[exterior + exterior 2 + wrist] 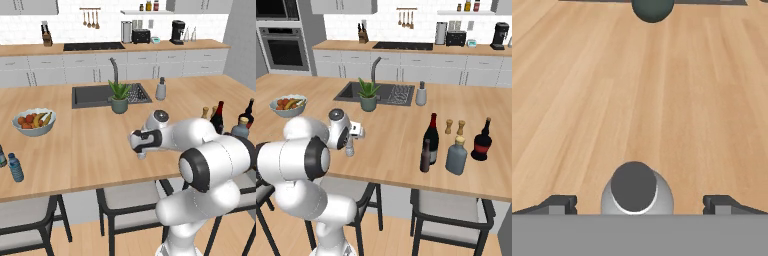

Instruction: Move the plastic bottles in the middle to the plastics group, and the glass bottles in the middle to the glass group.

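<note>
The pincer (637,205) hangs low over the wooden tabletop (85,145), its two dark fingertips (559,204) spread wide apart and holding nothing; between them, seen from above, stands the clear bottle (637,192), its cap facing the camera, with a gap to each tip. In the right base view the same bottle (349,149) shows just below the hand, near the front edge of the tabletop. Well to the right stand the wine bottle (431,139) and, just beside it at its front left, the brown bottle (425,156); whether they touch I cannot tell. Right of these are the grey bottle (456,156) and the red-labelled bottle (482,141), with two wooden mills (454,127) behind them. At the far left of the tabletop, in the left base view, stands the blue bottle (15,167); a fruit bowl (34,122) sits behind it, and a potted plant (119,97) by the sink (90,95).
</note>
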Controlling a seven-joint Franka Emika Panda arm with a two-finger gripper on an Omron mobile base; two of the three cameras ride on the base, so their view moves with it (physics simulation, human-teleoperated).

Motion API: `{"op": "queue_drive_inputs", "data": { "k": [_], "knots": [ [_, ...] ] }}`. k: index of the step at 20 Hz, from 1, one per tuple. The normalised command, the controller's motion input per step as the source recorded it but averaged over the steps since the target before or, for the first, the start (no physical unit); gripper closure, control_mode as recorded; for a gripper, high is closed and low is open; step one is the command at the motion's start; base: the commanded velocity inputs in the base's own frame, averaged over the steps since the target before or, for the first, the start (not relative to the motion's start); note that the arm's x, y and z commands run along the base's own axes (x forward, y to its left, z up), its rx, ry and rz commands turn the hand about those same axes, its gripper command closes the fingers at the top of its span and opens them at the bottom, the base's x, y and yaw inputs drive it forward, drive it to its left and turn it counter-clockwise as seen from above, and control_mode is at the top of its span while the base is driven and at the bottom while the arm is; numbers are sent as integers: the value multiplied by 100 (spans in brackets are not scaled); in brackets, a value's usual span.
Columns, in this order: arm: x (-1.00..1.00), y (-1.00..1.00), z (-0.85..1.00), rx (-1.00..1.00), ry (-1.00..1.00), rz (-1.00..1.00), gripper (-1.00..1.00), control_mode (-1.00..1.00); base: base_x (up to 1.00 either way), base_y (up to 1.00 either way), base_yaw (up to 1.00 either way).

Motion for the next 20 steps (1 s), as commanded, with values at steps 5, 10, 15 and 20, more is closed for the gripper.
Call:
{"op": "queue_drive_inputs", "data": {
  "k": [5, 10, 15, 20],
  "knots": [
    [16, 0, -10, 0, 0, 0, -100, -100, 0, 0, 0],
    [9, 0, 0, 0, 0, 0, -100, -100, 0, 0, 0],
    [0, 0, 0, 0, 0, 0, 100, -100, 0, 0, 0],
    [0, 0, 0, 0, 0, 0, 100, -100, 0, 0, 0]
  ]
}}
